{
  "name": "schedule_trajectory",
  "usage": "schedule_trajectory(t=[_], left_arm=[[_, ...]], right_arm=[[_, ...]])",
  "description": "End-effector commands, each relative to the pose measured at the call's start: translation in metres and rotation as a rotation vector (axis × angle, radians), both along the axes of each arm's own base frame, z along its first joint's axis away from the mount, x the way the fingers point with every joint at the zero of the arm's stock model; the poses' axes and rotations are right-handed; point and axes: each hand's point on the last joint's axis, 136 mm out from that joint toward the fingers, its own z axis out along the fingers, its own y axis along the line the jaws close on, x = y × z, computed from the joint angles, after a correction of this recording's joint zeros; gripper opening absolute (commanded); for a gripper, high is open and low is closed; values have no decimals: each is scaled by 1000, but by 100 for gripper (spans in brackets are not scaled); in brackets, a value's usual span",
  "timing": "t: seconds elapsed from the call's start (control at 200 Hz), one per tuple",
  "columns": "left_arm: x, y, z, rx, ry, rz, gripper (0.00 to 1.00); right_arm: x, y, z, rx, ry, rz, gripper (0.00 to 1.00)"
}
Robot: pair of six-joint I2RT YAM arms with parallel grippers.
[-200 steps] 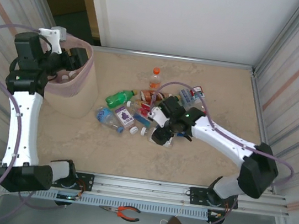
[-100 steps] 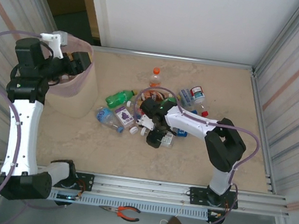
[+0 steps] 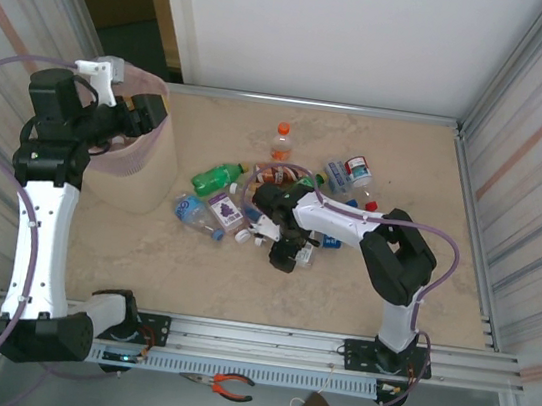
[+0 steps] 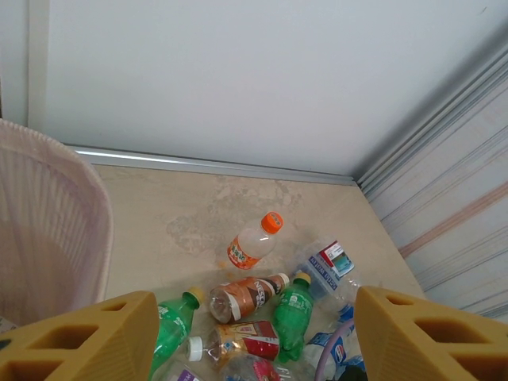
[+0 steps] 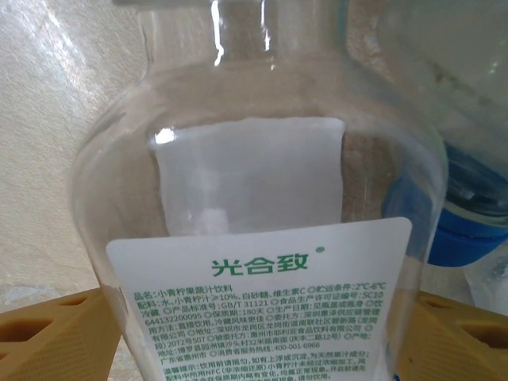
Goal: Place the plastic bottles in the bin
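Several plastic bottles (image 3: 251, 200) lie in a pile mid-floor: an orange-capped one (image 3: 281, 142), a green one (image 3: 216, 176), a purple-labelled one (image 3: 224, 212). My right gripper (image 3: 283, 248) is down in the pile. In the right wrist view a clear bottle with a white label (image 5: 262, 238) lies between its yellow fingers (image 5: 63, 333), which stand wide on either side; the gripper (image 5: 262, 317) is open. My left gripper (image 3: 147, 115) hovers at the rim of the bin (image 3: 143, 180), open and holding nothing (image 4: 254, 295). The left wrist view has the bin's pink-lined wall (image 4: 48, 230) and the orange-capped bottle (image 4: 252, 242).
Corrugated walls (image 3: 521, 147) close both sides and a white wall stands at the back. A metal rail (image 3: 282, 341) runs along the front, with pliers (image 3: 225, 385) beyond it. Bare beige floor (image 3: 426, 174) lies right of and in front of the pile.
The right arm has folded in, its elbow swinging left, and its gripper has pushed into the pile around the clear bottle. The left arm has hardly moved.
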Motion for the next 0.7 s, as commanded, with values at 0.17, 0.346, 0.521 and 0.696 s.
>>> schedule_trajectory(t=[0.17,0.346,0.521,0.696], left_arm=[[-3,-8,6,-20,-27,-32,66],[-1,-10,3,-27,-24,-38,66],[-3,-13,6,-30,-29,-43,66],[-4,-14,11,-26,-41,-42,66]], right_arm=[[-17,-18,5,-46,61,-24,82],[-28,-16,7,-41,75,-46,81],[-41,-18,7,-51,90,-91,80],[-50,-19,8,-51,92,-158,80]])
